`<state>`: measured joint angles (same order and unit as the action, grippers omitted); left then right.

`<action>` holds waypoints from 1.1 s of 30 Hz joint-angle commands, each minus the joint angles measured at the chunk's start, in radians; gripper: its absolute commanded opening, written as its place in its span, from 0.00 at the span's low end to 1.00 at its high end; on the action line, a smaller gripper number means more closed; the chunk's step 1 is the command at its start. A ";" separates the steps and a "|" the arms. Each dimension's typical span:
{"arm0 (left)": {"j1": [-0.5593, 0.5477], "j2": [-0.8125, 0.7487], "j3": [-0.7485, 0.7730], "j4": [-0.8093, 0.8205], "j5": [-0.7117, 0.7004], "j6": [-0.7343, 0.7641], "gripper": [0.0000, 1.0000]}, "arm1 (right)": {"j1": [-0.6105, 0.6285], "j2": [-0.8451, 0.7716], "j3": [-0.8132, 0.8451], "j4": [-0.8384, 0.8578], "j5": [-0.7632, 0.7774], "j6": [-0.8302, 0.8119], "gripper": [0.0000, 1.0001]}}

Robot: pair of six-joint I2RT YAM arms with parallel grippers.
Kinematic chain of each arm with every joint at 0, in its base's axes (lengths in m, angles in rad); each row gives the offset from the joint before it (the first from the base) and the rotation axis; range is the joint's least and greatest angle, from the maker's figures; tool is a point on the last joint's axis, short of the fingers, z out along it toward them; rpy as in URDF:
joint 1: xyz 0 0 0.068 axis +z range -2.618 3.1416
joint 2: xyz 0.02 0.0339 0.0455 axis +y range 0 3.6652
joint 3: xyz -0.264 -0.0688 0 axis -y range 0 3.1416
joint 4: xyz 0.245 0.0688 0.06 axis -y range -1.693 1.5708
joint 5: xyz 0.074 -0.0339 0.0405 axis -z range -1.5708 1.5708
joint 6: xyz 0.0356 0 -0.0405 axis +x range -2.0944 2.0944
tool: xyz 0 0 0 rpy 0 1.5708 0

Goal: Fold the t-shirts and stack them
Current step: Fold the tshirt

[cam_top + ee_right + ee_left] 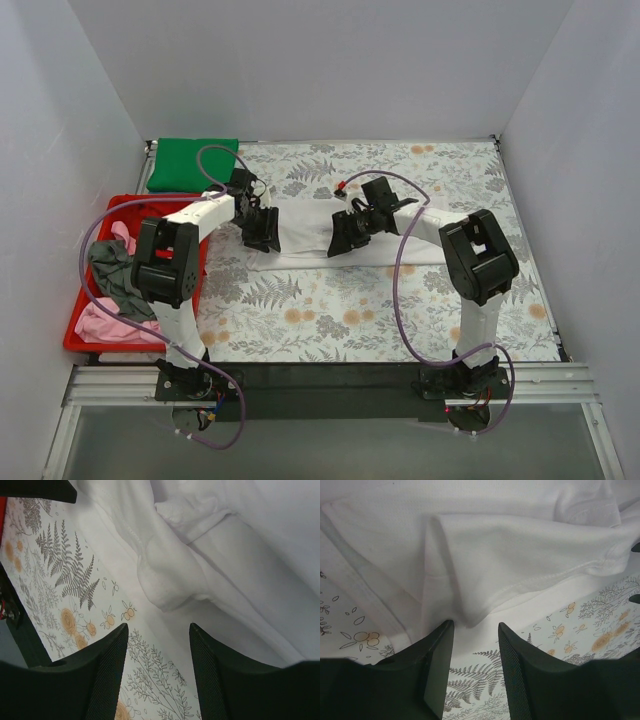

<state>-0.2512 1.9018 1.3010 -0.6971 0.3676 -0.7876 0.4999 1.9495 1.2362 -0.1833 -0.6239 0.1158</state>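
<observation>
A large white t-shirt (300,238) lies folded into a long strip across the middle of the floral cloth. My left gripper (262,234) is at its left end and my right gripper (342,238) near its middle, both low over it. In the left wrist view the left gripper (476,626) is open, with a folded edge of the white t-shirt (510,555) just past its tips and nothing between them. The right gripper (157,627) is open too, with a bunched sleeve of the white t-shirt (170,582) ahead of it. A folded green t-shirt (192,163) sits at the back left.
A red bin (72,340) at the left edge holds a pink t-shirt (108,322) and a grey t-shirt (115,268). The grey floral cloth (400,310) covers the table. White walls close in the left, back and right sides.
</observation>
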 commanded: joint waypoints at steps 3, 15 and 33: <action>0.003 0.014 0.027 0.036 0.050 -0.015 0.38 | 0.022 0.009 0.031 0.080 0.021 0.073 0.59; 0.003 0.008 0.011 0.056 0.079 -0.028 0.35 | 0.032 0.065 0.028 0.102 0.023 0.116 0.54; 0.003 -0.070 0.014 0.031 0.071 -0.025 0.34 | 0.032 0.066 0.040 0.119 0.006 0.142 0.51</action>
<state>-0.2508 1.9179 1.3025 -0.6605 0.4232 -0.8124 0.5259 2.0075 1.2400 -0.0952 -0.6090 0.2451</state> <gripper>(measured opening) 0.348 0.508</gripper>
